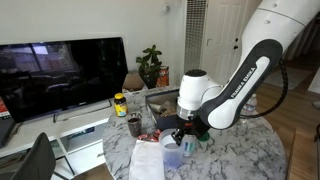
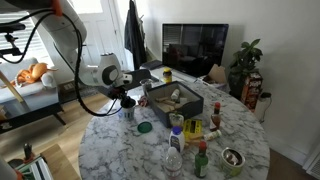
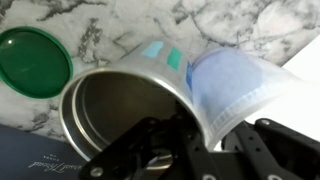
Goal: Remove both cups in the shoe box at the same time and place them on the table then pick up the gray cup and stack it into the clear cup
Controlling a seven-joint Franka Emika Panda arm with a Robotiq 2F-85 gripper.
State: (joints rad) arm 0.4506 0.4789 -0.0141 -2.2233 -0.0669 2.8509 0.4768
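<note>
My gripper [image 3: 192,135] is opening at both cups, letting go of their touching walls. The gray cup [image 3: 110,110] is on the left, opaque with a dark inside. The clear cup [image 3: 235,85] is on the right, translucent and bluish-white. Both stand on the marble table [image 3: 130,25]. A dark edge of the shoe box [image 3: 30,160] shows at the lower left. In an exterior view the gripper [image 2: 125,100] is at the cups [image 2: 127,109] just beside the near end of the shoe box [image 2: 175,100]. They are also small in an exterior view [image 1: 188,145].
A green lid [image 3: 35,60] lies on the table close to the cups and also shows in an exterior view [image 2: 144,127]. Bottles [image 2: 175,150], a yellow container [image 2: 193,128] and a bowl [image 2: 232,158] crowd one side. A dark tumbler [image 1: 134,125] and a white paper sheet [image 1: 148,160] sit nearby.
</note>
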